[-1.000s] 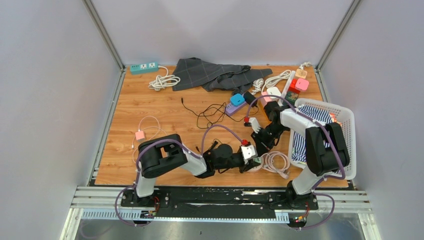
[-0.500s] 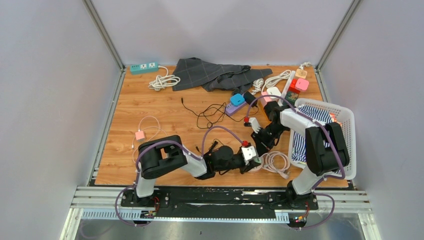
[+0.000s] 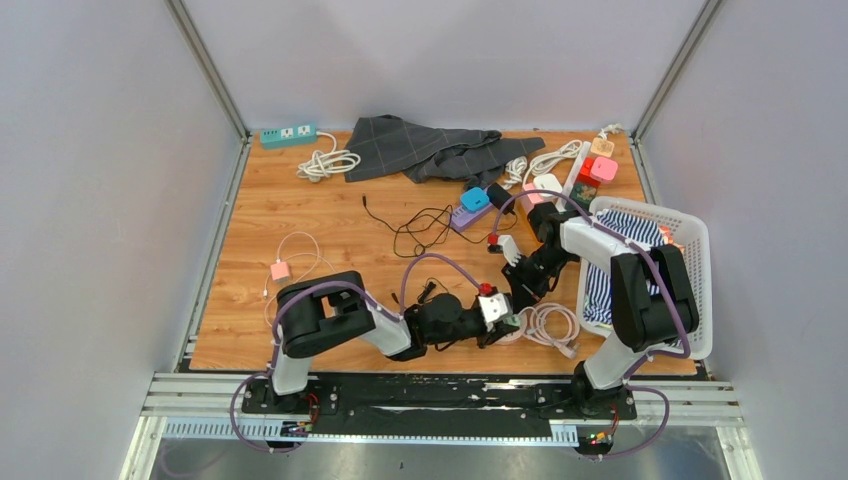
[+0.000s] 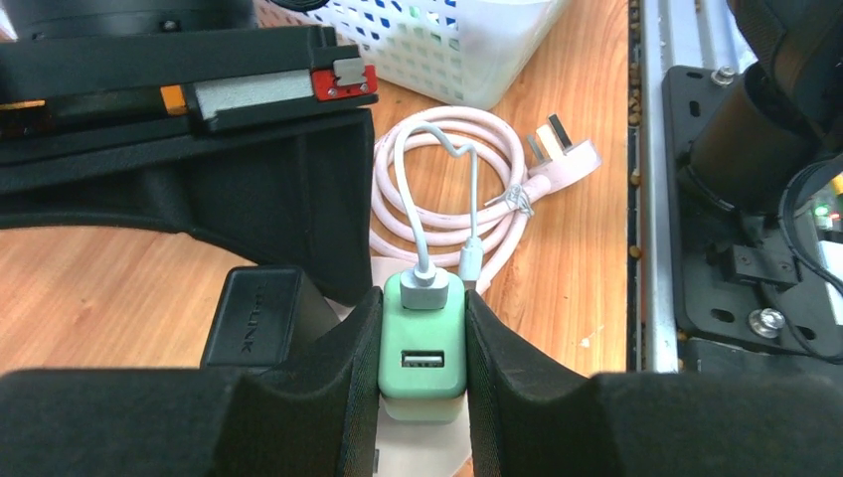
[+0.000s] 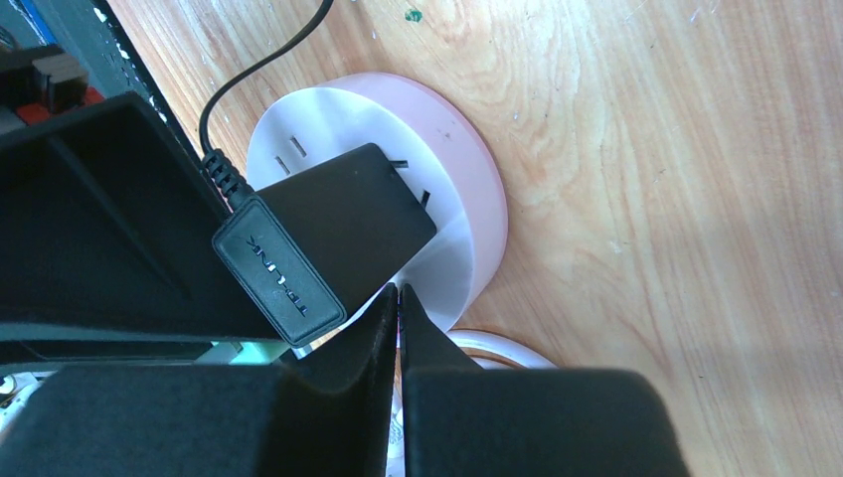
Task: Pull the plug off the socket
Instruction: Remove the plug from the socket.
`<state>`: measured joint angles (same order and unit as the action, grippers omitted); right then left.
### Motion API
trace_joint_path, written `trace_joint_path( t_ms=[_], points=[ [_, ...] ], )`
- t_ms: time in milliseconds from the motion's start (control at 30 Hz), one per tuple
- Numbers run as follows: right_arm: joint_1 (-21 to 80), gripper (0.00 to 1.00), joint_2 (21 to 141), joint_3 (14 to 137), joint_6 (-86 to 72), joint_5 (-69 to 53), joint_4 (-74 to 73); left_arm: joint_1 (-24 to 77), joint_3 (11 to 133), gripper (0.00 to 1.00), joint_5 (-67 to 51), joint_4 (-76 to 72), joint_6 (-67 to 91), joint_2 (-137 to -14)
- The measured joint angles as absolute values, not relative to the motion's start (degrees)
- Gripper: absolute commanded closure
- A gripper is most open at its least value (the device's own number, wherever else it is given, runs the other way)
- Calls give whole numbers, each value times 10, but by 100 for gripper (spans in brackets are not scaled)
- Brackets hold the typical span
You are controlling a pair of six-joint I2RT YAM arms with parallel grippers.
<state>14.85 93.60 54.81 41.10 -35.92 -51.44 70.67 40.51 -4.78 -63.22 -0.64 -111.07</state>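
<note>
From above, we see the left arm (image 3: 385, 328) and right arm (image 3: 590, 240) meeting near the desk's (image 3: 300, 210) front edge. There the mint-green plug (image 3: 512, 321) sits beside a coiled pink cable (image 3: 552, 325) and a white basket (image 3: 697, 262).

At the left wrist, the left fingers (image 4: 333, 368) clench the plug, a boxy USB charger seated in the pale pink socket (image 4: 422, 449), with a white lead (image 4: 410, 189) in its top port. A black adapter (image 4: 256, 316) crowds one side.

At the right wrist, the right fingers (image 5: 363, 343) are pressed together on nothing, with their tips at the round socket's rim.
</note>
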Motion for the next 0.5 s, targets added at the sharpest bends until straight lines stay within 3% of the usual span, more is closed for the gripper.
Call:
trace_joint_path(
  t_ms=[233, 500],
  points=[
    [150, 94, 938, 548, 411, -366, -514, 675, 379, 100, -107, -689, 43, -1120],
    [150, 93, 937, 547, 410, -361, -520, 726, 410, 100, -36, -642, -46, -1119]
  ],
)
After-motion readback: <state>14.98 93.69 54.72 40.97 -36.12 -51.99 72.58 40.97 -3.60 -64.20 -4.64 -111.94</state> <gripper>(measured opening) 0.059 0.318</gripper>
